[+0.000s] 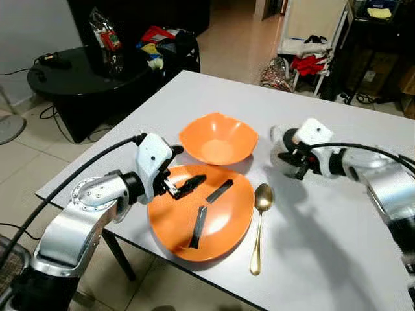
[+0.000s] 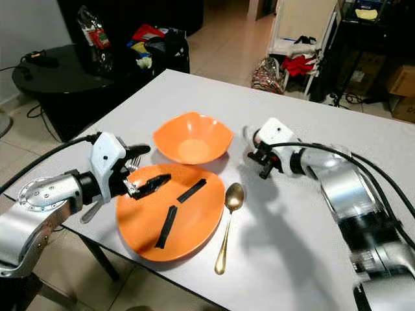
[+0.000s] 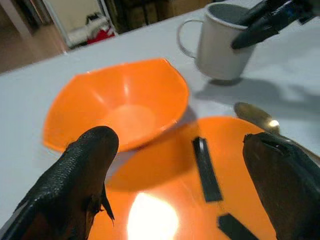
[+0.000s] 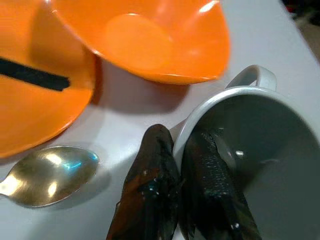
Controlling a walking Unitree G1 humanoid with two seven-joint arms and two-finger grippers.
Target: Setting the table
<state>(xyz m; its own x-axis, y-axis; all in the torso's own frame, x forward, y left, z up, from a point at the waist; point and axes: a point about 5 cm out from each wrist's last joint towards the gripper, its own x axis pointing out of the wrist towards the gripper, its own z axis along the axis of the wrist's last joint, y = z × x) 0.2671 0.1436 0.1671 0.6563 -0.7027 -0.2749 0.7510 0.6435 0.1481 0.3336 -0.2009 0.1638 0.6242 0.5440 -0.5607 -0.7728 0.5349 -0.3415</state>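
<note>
Plate (image 1: 224, 217): orange, lower centre of the head view at the near edge of the white table (image 1: 324, 246); two black strips lie on it.
Spoon (image 1: 260, 220): gold, just right of the plate, bowl end farther away.
Left gripper (image 1: 185, 188): over the plate's left rim, fingers spread apart, holding nothing.
Bowl (image 1: 217, 139): orange, frame centre, just beyond the plate.
Mug (image 4: 260, 150): white, right of the bowl.
Right gripper (image 4: 192, 185): fingers pinched on the mug's rim, one inside, one outside.
</note>
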